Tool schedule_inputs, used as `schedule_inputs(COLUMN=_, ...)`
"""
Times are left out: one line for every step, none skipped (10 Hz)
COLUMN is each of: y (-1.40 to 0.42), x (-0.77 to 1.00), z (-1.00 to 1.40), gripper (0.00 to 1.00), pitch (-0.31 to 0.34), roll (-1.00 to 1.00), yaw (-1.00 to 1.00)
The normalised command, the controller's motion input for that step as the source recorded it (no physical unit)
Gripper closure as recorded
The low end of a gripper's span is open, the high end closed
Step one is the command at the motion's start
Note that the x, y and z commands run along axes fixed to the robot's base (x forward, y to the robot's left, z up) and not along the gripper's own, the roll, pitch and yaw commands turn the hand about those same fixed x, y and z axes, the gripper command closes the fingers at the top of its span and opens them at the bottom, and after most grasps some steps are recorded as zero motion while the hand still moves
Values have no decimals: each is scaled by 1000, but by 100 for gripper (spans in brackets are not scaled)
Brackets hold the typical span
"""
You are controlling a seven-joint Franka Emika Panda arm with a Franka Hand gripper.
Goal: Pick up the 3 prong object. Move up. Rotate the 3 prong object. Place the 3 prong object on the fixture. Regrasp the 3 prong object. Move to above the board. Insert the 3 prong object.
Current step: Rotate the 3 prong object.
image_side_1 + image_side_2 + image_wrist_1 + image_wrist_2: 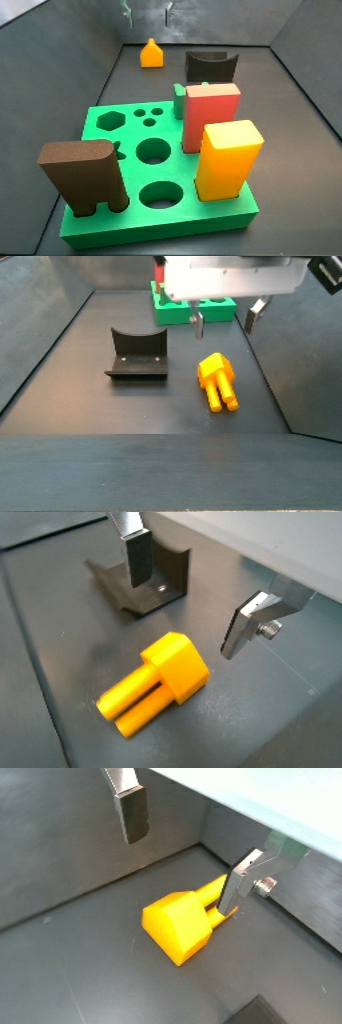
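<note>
Gripper (223, 318) hangs at upper centre of a side view, well above the floor, jaws spread wide with nothing between them. One finger (198, 322) and the other (251, 314) are seen as thin plates below the white wrist housing (227, 276). In both wrist views the fingers (135, 554) (131, 808) are far apart, dark pads bare.

3 prong object (217, 379) lies flat on the dark floor (94, 406), centre-right of that side view, below the gripper and not touched by it. Wrist view: the 3 prong object (155, 682) sits lower centre, block end toward the fingers, prongs pointing to lower left. In a wrist view (187, 923) one finger (238, 883) stands just beside it; contact cannot be told.

Fixture (136, 353), dark with a curved notch, stands centre-left, near the piece but apart. Wrist view shows the fixture (144, 582) behind one finger.

Board (114, 150), green, fills the lower half of a side view, carrying a red block (210, 113), a yellow-orange block (227, 157) and a brown block (86, 175). Far end of that view: 3 prong object (152, 53) upper centre, fixture (210, 66) to its right.
</note>
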Motion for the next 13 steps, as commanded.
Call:
schedule_inputs(y=3, x=51, z=-139, gripper=0, pitch=-2, roll=1, yaw=1000)
schedule_inputs(y=-1, x=39, z=-72, gripper=0, pitch=-3, roll=1, yaw=1000)
schedule_inputs(y=0, x=31, z=-51, gripper=0, pitch=-3, roll=1, yaw=1000)
schedule_inputs(y=1, x=31, z=-50, gripper=0, pitch=-3, roll=1, yaw=1000)
schedule_inputs(y=1, x=34, z=-44, gripper=0, pitch=-4, roll=1, yaw=1000)
schedule_inputs(y=2, x=36, z=-39, gripper=0, pitch=-4, roll=1, yaw=1000)
schedule_inputs(y=3, x=38, z=-33, gripper=0, pitch=-4, roll=1, yaw=1000)
schedule_inputs(y=3, x=39, z=-33, gripper=0, pitch=-5, roll=1, yaw=1000)
schedule_inputs(y=3, x=39, z=-31, gripper=0, pitch=-5, roll=1, yaw=1000)
schedule_inputs(y=3, x=39, z=-30, gripper=0, pitch=-5, roll=1, yaw=1000)
schedule_inputs(y=3, x=40, z=-30, gripper=0, pitch=-5, roll=2, yaw=1000)
schedule_inputs(y=3, x=40, z=-30, gripper=0, pitch=-5, roll=2, yaw=1000)
schedule_inputs(y=3, x=40, z=-30, gripper=0, pitch=-6, roll=2, yaw=1000)
